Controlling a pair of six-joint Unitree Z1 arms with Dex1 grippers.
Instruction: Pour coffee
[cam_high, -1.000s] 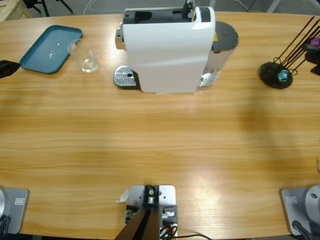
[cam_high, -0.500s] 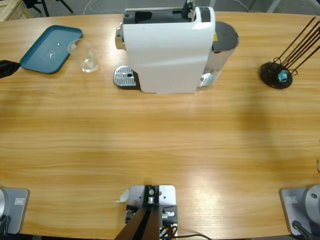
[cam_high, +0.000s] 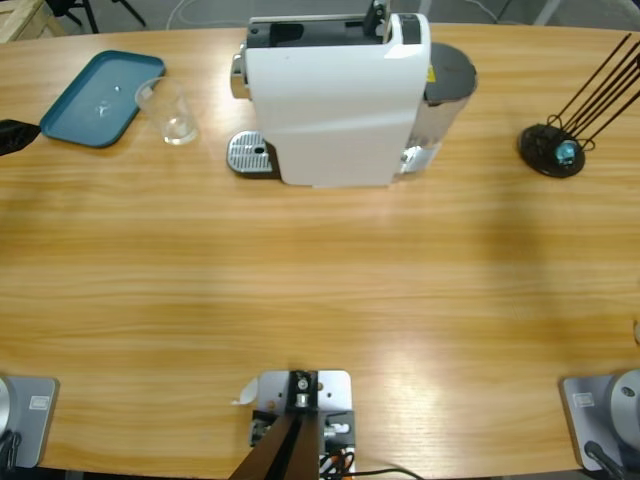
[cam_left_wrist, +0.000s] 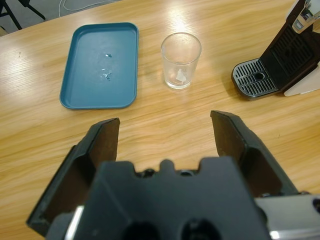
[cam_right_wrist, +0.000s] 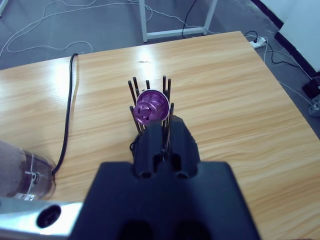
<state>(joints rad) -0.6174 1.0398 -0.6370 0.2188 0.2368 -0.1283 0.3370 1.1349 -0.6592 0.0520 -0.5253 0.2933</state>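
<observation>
At the bottom of the left wrist view, the left hand (cam_left_wrist: 165, 125) stands released, jaws wide apart and empty, aimed at the clear glass tumbler (cam_left_wrist: 180, 60) standing upright on the desk (cam_left_wrist: 150, 115) in the upper middle of the frame. No coffee shows in it; the glass looks empty or nearly so. Just beside it, to the left, lies the teal tray (cam_left_wrist: 100, 65); at the right edge sits the coffee machine (cam_left_wrist: 287, 55) with its drip grate (cam_left_wrist: 252, 82). Judged from here, a skewed approach could tip the light glass or knock it against the tray. In the right wrist view the right hand (cam_right_wrist: 165, 145) is clenched on the purple capsule, before the pod rack (cam_right_wrist: 150, 100), which a careless move could topple.
</observation>
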